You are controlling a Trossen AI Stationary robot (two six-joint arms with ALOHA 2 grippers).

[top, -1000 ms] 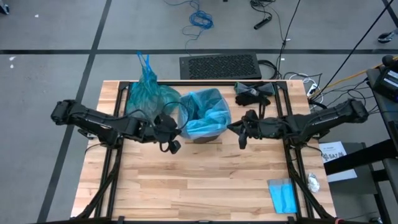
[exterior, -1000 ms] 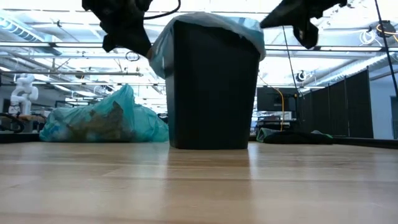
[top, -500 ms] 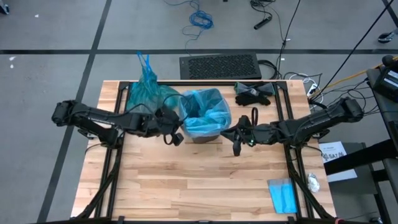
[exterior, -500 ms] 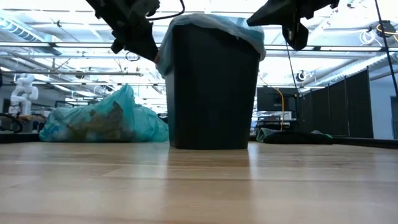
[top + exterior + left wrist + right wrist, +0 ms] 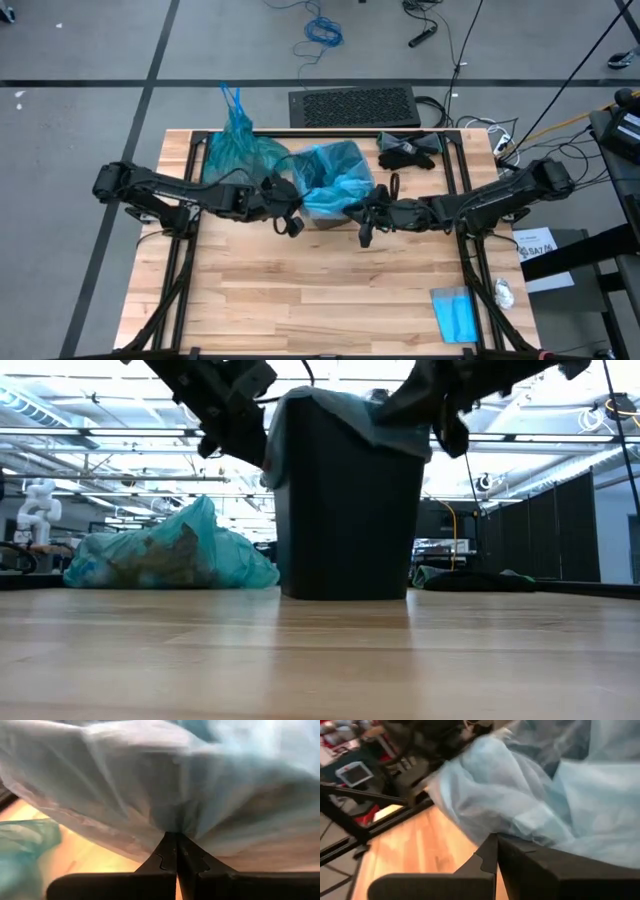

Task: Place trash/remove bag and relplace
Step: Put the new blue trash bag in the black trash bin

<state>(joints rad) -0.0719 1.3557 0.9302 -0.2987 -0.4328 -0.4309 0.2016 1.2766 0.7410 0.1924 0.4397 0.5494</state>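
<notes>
high view shows both arms meeting at the bin (image 5: 330, 205), which stands in the far middle of the bench (image 5: 320, 300). nearest on the bench, at the right front corner, lies a flat blue packet (image 5: 455, 315), well clear of the work.

the left gripper (image 5: 290, 222) sits at the bin's left rim and the right gripper (image 5: 364, 225) at its right rim, each on the near side. in the left wrist view its jaws are pressed fully together with a fold of the pale liner (image 5: 200, 785) pinched at their tips. in the right wrist view the jaws are also shut tight and lie against the same pale plastic; whether they truly pinch it i cannot tell.

the step looks like seating the new liner over the rim. to do it well, i judge each arm should draw its fold outward and down over the edge evenly, since the low view shows the bin (image 5: 345, 500) standing free and a one-sided tug could slide or tip it. keep the pull gentle; thin plastic tears.

farther back on the left, the full teal bag (image 5: 238, 150) with trash inside rests just beside the bin, already out. a dark bundle (image 5: 408, 150) lies at the far right.
</notes>
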